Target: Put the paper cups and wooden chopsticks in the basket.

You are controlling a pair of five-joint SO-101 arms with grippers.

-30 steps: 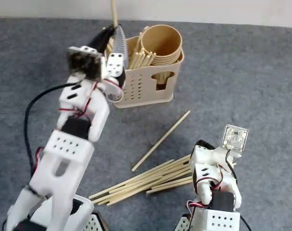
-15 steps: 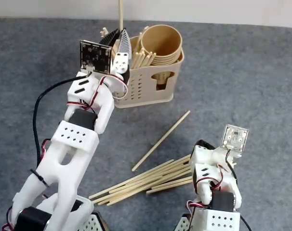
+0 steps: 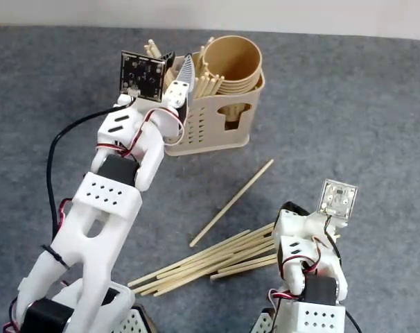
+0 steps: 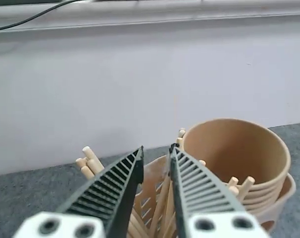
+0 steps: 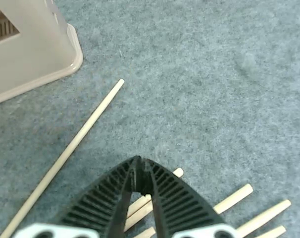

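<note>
1 chopstick (image 3: 231,202) lies near basket (image 3: 204,128).

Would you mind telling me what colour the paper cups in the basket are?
The paper cups are plain light brown, best seen in the high view.

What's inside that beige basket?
A stack of paper cups and several wooden chopsticks standing beside them. Their lower parts are mostly hidden by the basket itself, and the left end effector covers one corner.
</note>
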